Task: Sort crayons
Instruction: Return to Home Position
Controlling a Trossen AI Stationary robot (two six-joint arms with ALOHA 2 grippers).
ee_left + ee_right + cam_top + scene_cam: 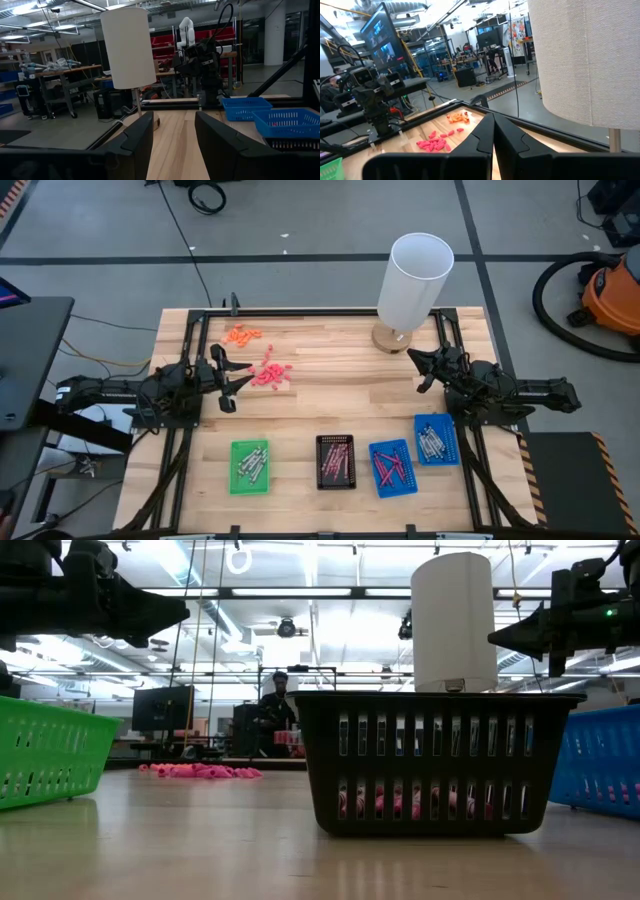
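Black bin (430, 705), pink crayons (398, 802) behind slots

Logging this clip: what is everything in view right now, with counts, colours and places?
Table: one, light wood, centre.
Lamp: one, white shade, table's far right corner.
Green tray: one, green, leftmost in the row opposite the lamp; silvery-grey crayons inside.
Black tray: one, black, mid-row; pinkish-red crayons inside.
Blue trays: two, blue, row's right end; left blue tray holds red and dark crayons, right blue tray grey crayons.
Loose piles: two, orange pile and pink-red pile, table's left.
Vacuum: one, orange, floor, right.
Person: one, dark, background room.
Left gripper: open, table's left.
Right gripper: shut, beside lamp.
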